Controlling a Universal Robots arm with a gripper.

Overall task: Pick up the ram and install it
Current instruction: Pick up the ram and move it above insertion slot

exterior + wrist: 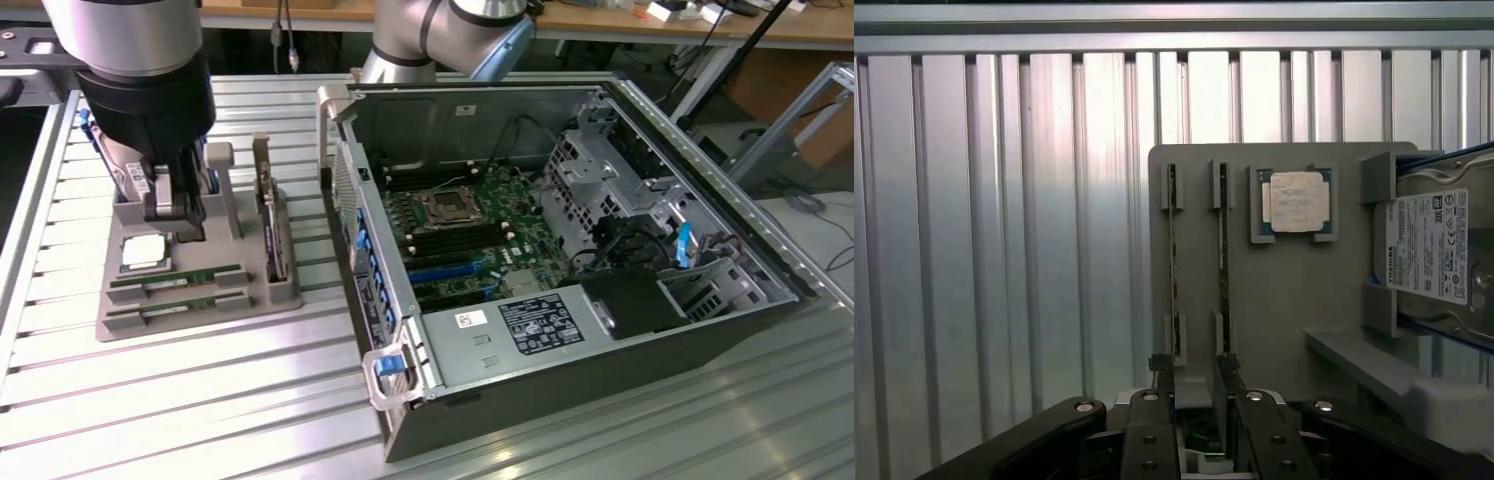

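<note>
Two ram sticks, long thin green boards, lie in slots at the front of a grey holder tray [200, 320]: one ram stick [176, 277] and a second [174, 303] just in front of it. The wrist view shows them edge-on, as one ram stick [1172, 260] and the other [1223, 250]. My gripper [180, 228] hangs well above the tray behind the sticks, apart from them. In the wrist view the gripper [1194, 385] is open, with nothing held between its dark fingers [1159, 400].
A square silver processor [144, 252] [1297, 200] and a hard drive [1439, 250] sit in the same tray, and a green expansion card [274, 235] stands upright at its right end. The open computer case [561, 330], motherboard [467, 230] exposed, lies on the exterior view's right.
</note>
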